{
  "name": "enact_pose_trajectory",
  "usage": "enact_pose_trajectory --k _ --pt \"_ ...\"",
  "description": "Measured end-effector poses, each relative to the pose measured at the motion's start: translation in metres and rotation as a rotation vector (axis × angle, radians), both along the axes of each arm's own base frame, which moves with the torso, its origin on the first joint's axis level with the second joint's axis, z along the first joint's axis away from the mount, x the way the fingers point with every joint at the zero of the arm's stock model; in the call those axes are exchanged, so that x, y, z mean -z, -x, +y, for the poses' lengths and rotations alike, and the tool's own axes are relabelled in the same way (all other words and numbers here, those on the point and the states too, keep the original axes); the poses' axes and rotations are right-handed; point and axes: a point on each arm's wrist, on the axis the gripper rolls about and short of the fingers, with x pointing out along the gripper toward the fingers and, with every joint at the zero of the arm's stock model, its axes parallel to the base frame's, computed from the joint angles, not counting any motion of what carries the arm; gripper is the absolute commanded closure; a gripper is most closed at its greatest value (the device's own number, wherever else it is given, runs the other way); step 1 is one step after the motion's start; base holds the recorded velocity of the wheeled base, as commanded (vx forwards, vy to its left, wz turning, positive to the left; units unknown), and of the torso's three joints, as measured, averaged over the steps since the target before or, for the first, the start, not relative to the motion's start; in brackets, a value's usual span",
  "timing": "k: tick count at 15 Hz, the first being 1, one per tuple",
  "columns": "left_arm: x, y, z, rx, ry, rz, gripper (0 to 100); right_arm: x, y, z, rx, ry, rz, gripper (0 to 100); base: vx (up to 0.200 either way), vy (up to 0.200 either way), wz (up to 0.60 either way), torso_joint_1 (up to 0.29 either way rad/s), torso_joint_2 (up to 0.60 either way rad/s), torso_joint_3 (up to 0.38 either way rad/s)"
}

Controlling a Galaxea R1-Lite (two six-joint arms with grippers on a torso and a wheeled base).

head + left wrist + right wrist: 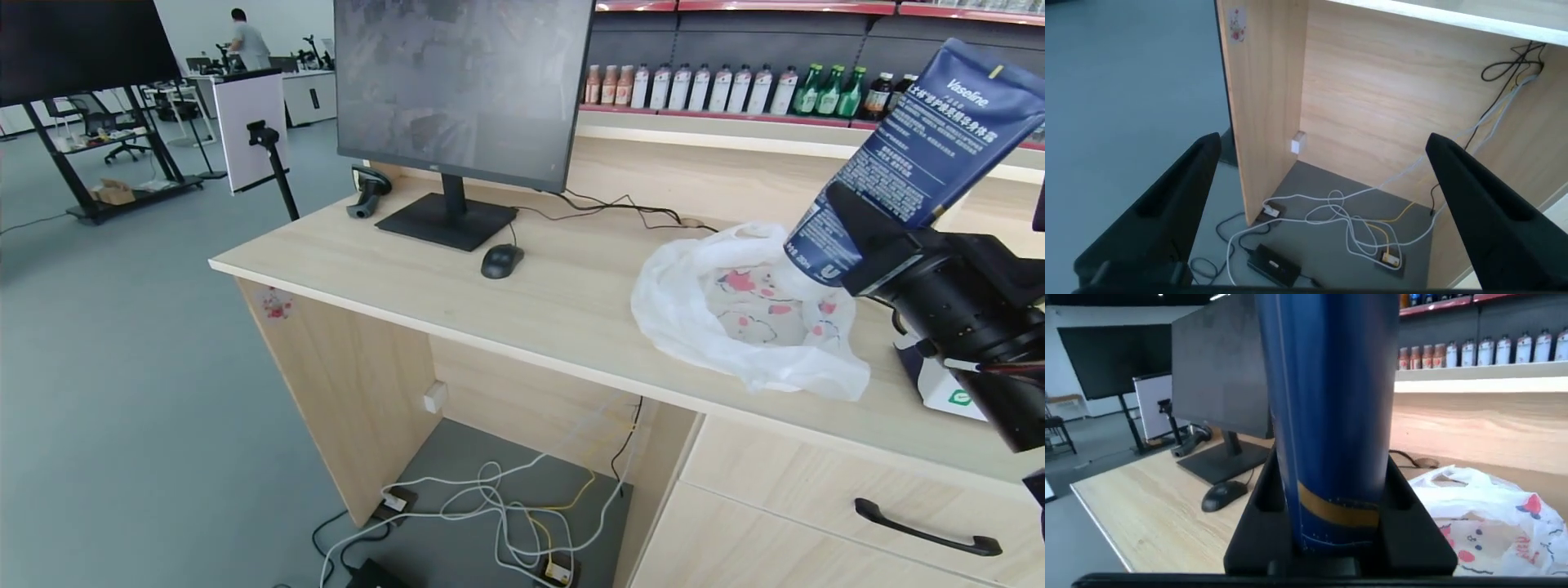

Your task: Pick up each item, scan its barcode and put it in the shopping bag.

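- The desk is the biggest thing here. The monitor, scanner, mouse and bag sit on it.
- The monitor stands at the back of the desk, on the left side.
- The bag is white and lies on the desk toward the right. Its mouth is open and faces up.
- The tube is blue. It is up in the air, tilted, with its top leaning up and to the right. Its low end hangs just over the right edge of the bag.
- I think the pick-up step is done for this tube. I cannot tell if it has been scanned.
- If it has not, the next move is a long carry across the desk, with the barcode turned to the scanner. If it has, the tube only needs to go a little to the left and down into the bag, and then be let go.
- The right gripper is squeezed tight on the low end of the tube, one finger on each side.
- The left gripper is spread wide with nothing in it. It hangs low by the desk, over the cables on the floor.
- The scanner rests by the monitor's foot, well apart from the tube.
- The mouse lies in front of the monitor.
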Motion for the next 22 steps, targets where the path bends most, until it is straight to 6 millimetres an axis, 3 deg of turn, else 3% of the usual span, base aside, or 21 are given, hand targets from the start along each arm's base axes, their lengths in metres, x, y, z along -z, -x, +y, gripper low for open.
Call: enact_pose_trajectory --k 4,7,12,16,19,22 --pt "0.000 0.000 0.000 0.000 0.001 -0.004 0 0.010 -0.018 0.006 -0.154 -0.007 0.045 100 0.000 0.000 0.00 0.000 0.00 0.000" --pt "-0.001 0.000 0.000 0.000 0.001 -0.005 0 0.012 -0.045 0.006 -0.243 -0.024 0.051 100 0.000 0.000 0.00 0.000 0.00 0.000" --pt "-0.001 0.000 0.000 0.000 0.000 -0.007 0 0.021 -0.071 -0.001 -0.321 -0.232 0.140 100 0.000 0.000 0.00 0.000 0.00 0.000" --pt "-0.001 0.000 0.000 -0.001 -0.006 -0.009 0 0.030 -0.087 -0.016 -0.340 -0.400 0.207 100 0.000 0.000 0.00 0.000 0.00 0.000" --pt "-0.001 0.000 0.000 0.000 -0.007 -0.009 0 0.035 -0.106 -0.040 -0.307 -0.402 0.203 100 0.000 0.000 0.00 0.000 0.00 0.000" --pt "-0.001 0.000 0.000 0.000 -0.008 -0.009 0 0.044 -0.113 -0.055 -0.354 -0.363 0.312 100 0.000 0.000 0.00 0.000 0.00 0.000"
